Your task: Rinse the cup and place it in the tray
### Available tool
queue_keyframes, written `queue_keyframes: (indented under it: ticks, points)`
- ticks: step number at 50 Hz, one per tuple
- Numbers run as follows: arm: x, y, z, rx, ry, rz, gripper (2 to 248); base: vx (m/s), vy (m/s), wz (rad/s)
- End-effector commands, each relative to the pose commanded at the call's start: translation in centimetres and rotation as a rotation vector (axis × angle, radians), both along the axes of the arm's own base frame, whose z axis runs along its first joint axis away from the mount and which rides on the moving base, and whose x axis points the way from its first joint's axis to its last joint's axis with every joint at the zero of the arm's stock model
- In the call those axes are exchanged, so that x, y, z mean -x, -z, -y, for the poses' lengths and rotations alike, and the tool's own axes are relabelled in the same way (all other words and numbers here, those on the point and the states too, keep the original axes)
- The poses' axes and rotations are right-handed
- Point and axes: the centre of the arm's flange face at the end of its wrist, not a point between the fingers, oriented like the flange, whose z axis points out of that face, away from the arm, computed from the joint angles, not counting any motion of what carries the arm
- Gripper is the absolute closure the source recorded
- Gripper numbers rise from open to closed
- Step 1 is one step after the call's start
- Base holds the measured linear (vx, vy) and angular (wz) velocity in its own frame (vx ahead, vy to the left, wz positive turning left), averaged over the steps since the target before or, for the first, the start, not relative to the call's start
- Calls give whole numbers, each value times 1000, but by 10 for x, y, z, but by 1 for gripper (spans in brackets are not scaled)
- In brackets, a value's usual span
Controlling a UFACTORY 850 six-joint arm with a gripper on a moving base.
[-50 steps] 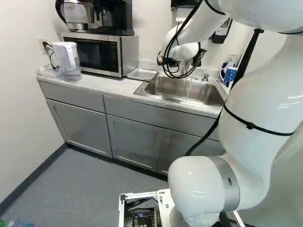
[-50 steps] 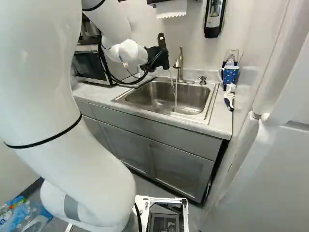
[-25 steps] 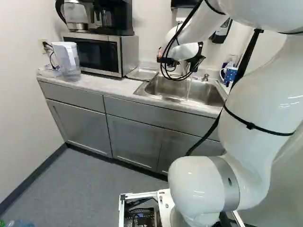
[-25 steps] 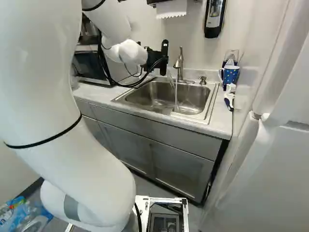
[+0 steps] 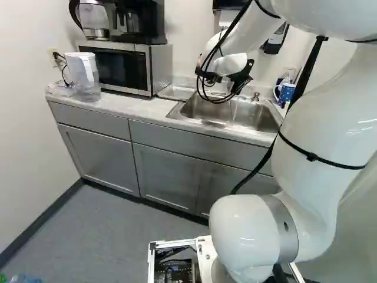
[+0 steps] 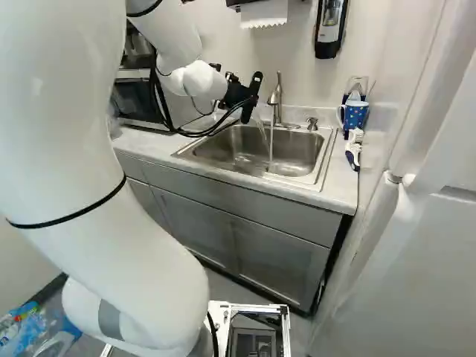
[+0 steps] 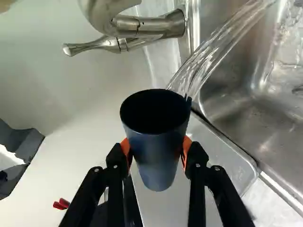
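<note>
White robot arm (image 6: 82,141) reaching over the steel sink (image 6: 245,152); metal tray (image 5: 177,91) beside the basin, faucet (image 6: 278,102) running. Black gripper (image 6: 248,98) near the sink's back corner, jaws pinching a dark blue cup (image 7: 157,146) from two sides, orange pads (image 7: 187,146) on its wall. Cup aloft, clear water (image 7: 208,59) arcing from its rim into the basin.

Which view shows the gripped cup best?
The wrist view: the cup shows its mouth and side, held in the gripper, water streaming at the rim. In neither base view can I tell it from the black gripper.
</note>
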Motion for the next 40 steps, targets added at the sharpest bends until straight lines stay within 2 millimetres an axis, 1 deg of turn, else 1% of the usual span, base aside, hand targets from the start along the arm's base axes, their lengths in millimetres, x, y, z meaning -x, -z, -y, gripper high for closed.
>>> queue_keyframes:
  ticks: [40]
  points:
    - [0,0,0,0,0,0,128,0,0,0]
